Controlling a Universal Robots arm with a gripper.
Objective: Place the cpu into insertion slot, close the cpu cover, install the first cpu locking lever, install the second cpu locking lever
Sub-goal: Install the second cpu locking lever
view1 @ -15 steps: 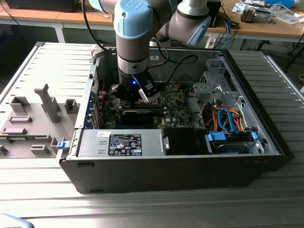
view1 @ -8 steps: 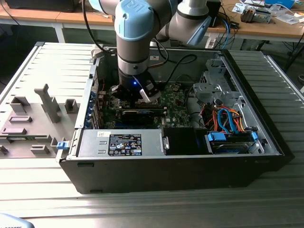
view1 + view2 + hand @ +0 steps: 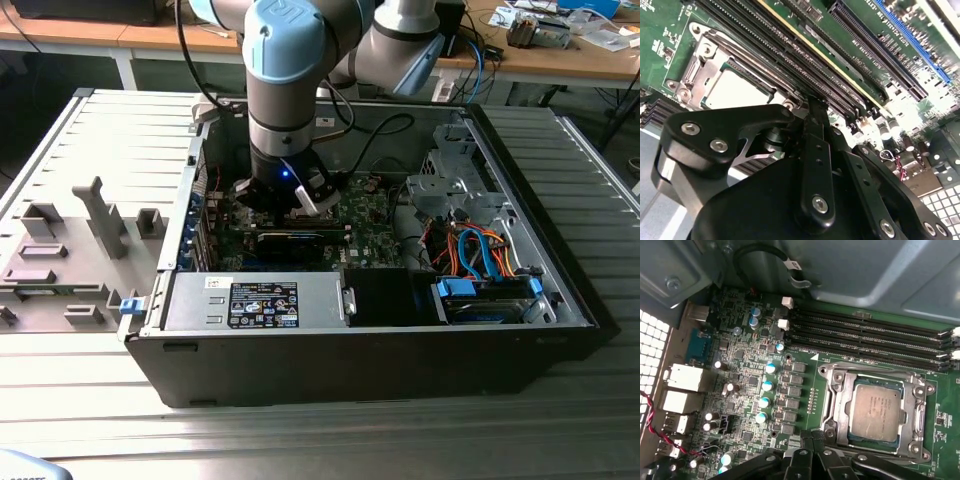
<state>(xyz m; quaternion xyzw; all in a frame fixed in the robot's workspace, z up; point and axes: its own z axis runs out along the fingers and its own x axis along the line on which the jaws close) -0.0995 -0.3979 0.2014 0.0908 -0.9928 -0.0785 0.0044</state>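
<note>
Near the lens in the second wrist view: gripper point(image 3: 812, 112), black linkage arms and screws, fingers brought together to a narrow tip, nothing between them. Jaws closed, empty. Tip sits just above the green motherboard point(image 3: 855, 30), right beside the corner of the insertion slot point(image 3: 702, 62). Cannot tell if the tip touches the board or the frame.

Just past the tip: cpu point(image 3: 876, 409) lies flat in the insertion slot point(image 3: 832, 405), grey metallic face up, seen in both wrist views. The cpu cover point(image 3: 917, 412) lies down flat around it as a silvery frame, chip showing through the window. Lever state beside the frame too unclear to call.

Beyond the socket: long black memory slots point(image 3: 870, 335) run parallel alongside it. Small capacitors point(image 3: 767, 385) and square components stand on the other side. Farther along the board, long card slots, one blue point(image 3: 912, 42).

Far, exterior view: arm point(image 3: 285, 90) reaches straight down into the open computer case point(image 3: 400, 350), gripper point(image 3: 292, 196) low over the board at the case's back half. Drive cage with orange and blue cables point(image 3: 480, 255) at the exterior view's right. Grey fixture tray point(image 3: 70, 250) on the table at the exterior view's left, apart from the case.
</note>
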